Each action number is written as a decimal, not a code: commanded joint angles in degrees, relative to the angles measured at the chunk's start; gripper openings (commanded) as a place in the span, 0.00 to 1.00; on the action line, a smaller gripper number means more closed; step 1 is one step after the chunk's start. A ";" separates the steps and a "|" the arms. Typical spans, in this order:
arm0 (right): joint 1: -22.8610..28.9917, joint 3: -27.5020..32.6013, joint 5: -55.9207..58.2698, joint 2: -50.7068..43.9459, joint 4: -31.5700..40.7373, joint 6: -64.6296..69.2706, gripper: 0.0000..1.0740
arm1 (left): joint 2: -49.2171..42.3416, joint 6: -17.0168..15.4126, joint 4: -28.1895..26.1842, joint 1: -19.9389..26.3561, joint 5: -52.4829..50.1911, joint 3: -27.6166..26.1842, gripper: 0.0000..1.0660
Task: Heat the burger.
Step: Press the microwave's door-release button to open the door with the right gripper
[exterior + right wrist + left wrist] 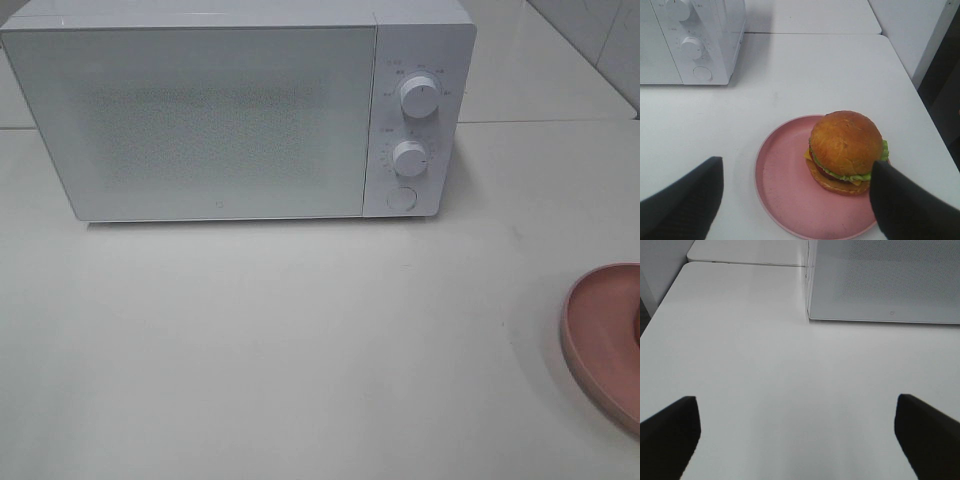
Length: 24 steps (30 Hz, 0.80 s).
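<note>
Counting: one burger (846,145) | one plate (785,200) | one microwave (200,120) | two knobs (420,97)

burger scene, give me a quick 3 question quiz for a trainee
1. True or false: the microwave door is shut.
2. The burger sits: A) on the pink plate; B) straight on the table; C) inside the microwave.
3. Fill in: the microwave panel has ___ round knobs above its button.

Key: 1 true; 2 A; 3 two.
</note>
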 commanded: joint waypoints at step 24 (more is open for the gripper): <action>-0.40 -2.18 -4.64 5.04 -0.11 -0.06 0.71 | -1.20 -0.11 -0.46 0.23 -0.06 0.11 0.92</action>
